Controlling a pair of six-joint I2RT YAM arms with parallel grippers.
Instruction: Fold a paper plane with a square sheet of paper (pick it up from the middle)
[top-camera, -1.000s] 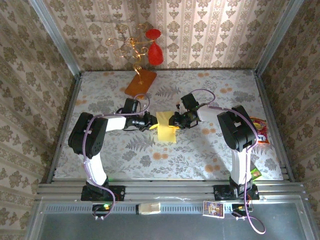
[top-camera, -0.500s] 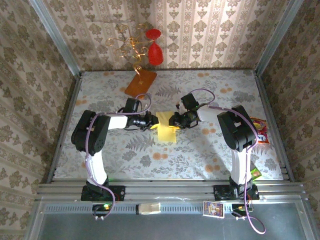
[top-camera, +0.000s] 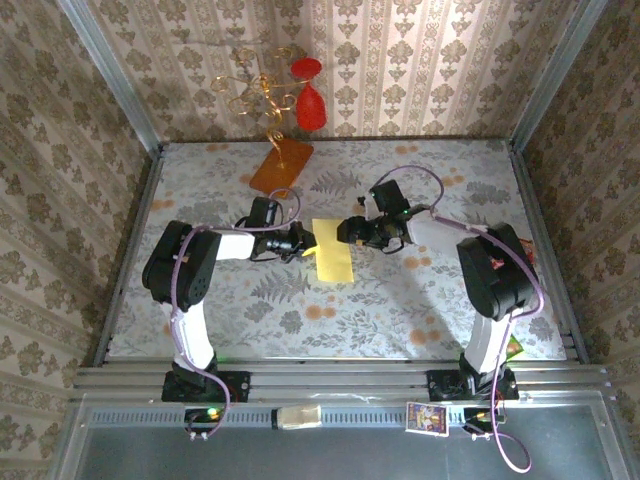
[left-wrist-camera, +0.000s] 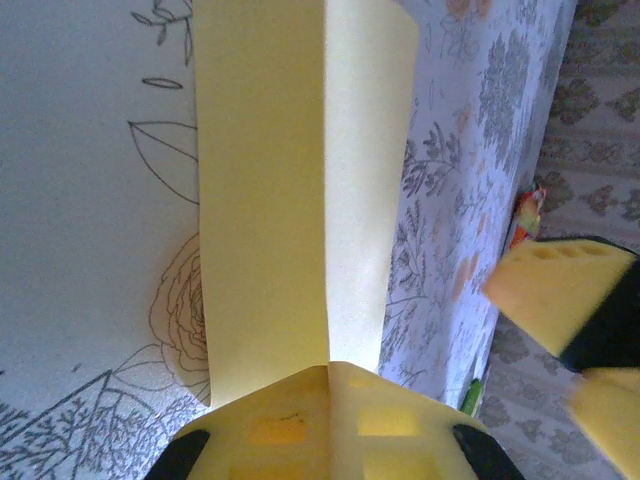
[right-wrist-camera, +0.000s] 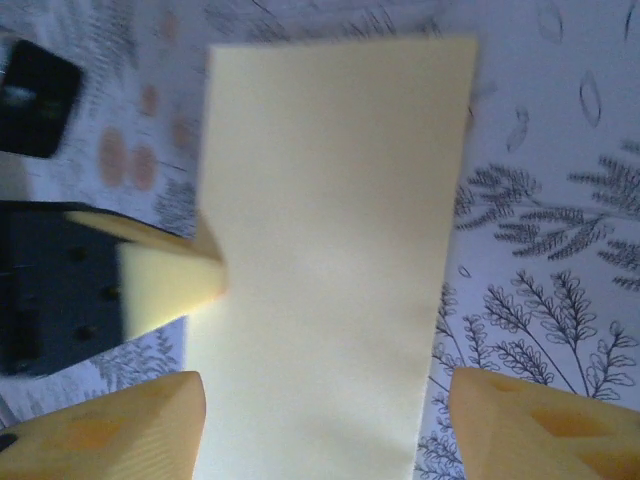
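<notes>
Square sheet of paper (top-camera: 333, 255): folded to narrow rect. strip, lying mid-table (top-camera: 420, 300) between both arms.
Left wrist view: fold line runs from pads outward across sheet; part right of the line looks paler.
Left gripper (top-camera: 305, 243): clenched on paper's left edge, yellow pads pinching sheet where fold line starts.
Right gripper (top-camera: 352, 232): released, jaws wide apart, at paper's far right corner; whether it touches the sheet cannot be told.
Orange-brown slab (top-camera: 281, 162) w/ gold wire at far side, well apart from paper.
</notes>
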